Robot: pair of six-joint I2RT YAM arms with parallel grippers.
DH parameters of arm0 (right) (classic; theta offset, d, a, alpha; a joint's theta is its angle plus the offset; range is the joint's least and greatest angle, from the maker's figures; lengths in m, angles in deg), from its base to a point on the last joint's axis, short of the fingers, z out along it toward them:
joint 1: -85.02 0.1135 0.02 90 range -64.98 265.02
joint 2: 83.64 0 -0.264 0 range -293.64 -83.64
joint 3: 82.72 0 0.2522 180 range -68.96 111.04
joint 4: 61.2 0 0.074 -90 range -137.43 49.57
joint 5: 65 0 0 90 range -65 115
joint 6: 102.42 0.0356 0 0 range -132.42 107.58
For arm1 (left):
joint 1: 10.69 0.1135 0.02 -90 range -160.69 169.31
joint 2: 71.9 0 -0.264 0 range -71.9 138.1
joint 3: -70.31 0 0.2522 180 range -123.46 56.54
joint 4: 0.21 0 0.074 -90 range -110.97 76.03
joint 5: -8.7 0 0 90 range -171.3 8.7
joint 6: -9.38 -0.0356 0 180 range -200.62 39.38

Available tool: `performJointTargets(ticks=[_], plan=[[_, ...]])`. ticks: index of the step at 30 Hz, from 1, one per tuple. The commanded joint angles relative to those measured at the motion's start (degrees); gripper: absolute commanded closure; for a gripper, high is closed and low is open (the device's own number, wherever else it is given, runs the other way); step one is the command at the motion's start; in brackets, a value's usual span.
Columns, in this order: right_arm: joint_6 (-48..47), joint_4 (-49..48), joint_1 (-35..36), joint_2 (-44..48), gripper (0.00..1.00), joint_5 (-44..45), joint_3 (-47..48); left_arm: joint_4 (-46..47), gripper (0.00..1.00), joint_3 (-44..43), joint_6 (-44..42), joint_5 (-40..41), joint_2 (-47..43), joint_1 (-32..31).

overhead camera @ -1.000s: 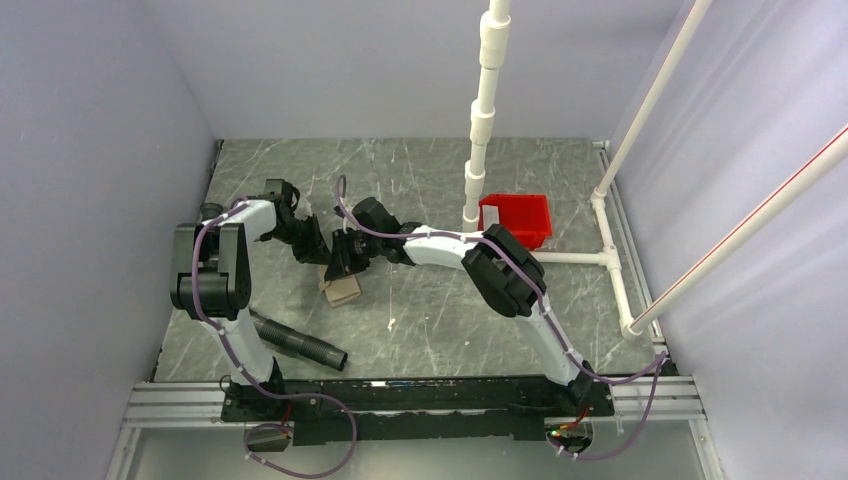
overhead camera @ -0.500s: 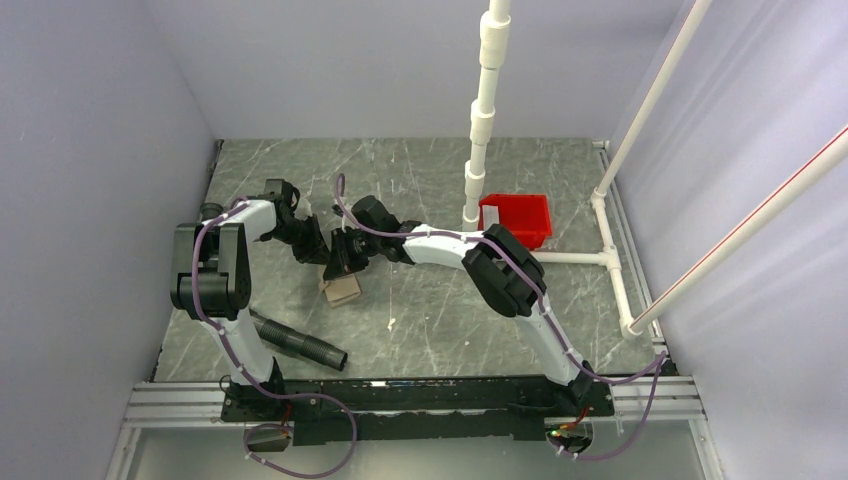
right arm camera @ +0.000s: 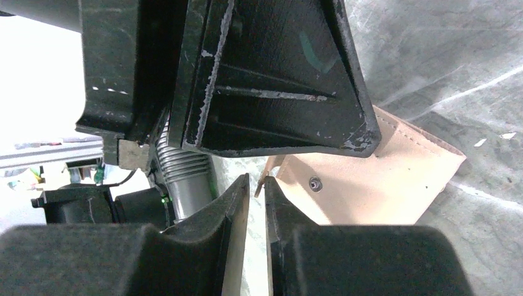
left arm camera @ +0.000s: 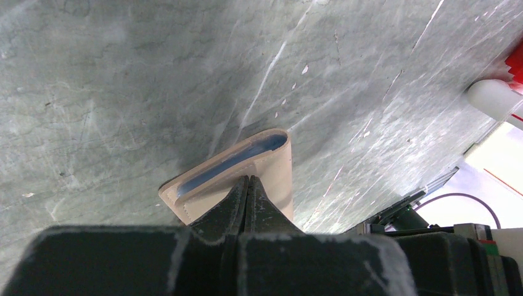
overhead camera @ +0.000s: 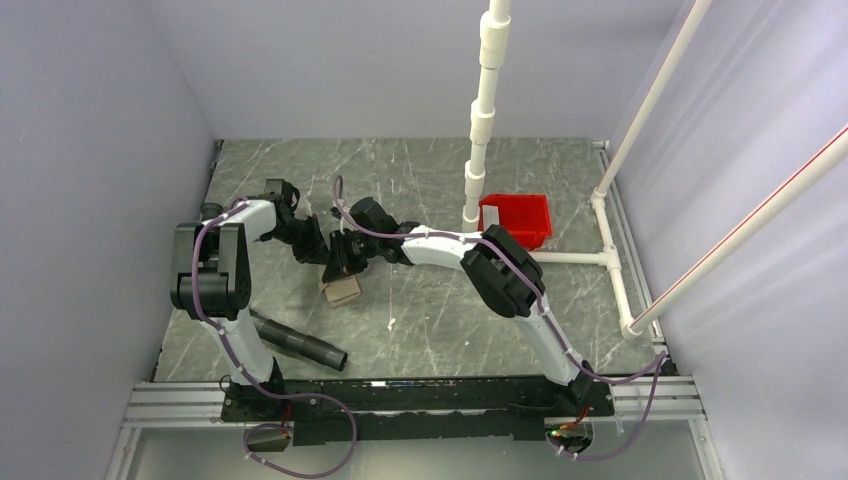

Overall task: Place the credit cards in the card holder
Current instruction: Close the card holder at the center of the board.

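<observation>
Overhead view: grey marbled table enclosed by pale walls, with a white pipe frame rising at the back and along the right edge. I see the left arm and the right arm both reaching inward so that their wrists meet left of the table's centre. A red tray sits at the far right beside the foot of the upright pipe, well apart from the wrists. A black ribbed hose lies on the table near the left arm's base. The card holder is directly under the meeting wrists, tan against the grey. Left wrist view: the left jaws are pinched together on the card holder at its near edge, and its pocket gapes to show a blue-grey lining. Right wrist view: the right jaws stand narrow, a slim pale slit between them, just beside the holder's tan flap; I cannot tell whether they grip a card. A small metal snap stud marks that flap
</observation>
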Motion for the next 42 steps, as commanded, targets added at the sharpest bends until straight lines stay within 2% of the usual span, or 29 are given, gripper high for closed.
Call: performJointTargets(ticks=[1, 9, 19, 27, 33, 42], plan=[[-0.5, -0.7, 0.4, -0.2, 0.83, -0.8, 2.5, -0.2, 1.00, 0.7, -2.2, 1.5, 1.9, -0.5], [-2.0, 0.9, 0.4, 1.4, 1.00, 2.3, 2.3, -0.3, 1.00, 0.6, -2.4, 1.7, 2.0, -0.6], [-10.9, 13.6, 2.5, 4.6, 1.00, 17.2, 8.0, -0.4, 1.00, 0.5, -2.4, 1.9, 2.3, -0.5], [-11.4, 16.1, 3.6, 3.3, 1.00, 19.0, 10.4, -0.4, 1.00, 0.7, -2.4, 2.0, 2.2, -0.5], [-11.4, 19.3, 4.5, 4.2, 1.00, 23.7, 10.4, -0.5, 1.00, 0.5, -2.4, 1.8, 2.2, -0.5], [-12.0, 19.0, 4.5, 4.3, 1.00, 25.5, 10.6, -0.5, 1.00, 0.6, -2.4, 1.9, 2.1, -0.5]])
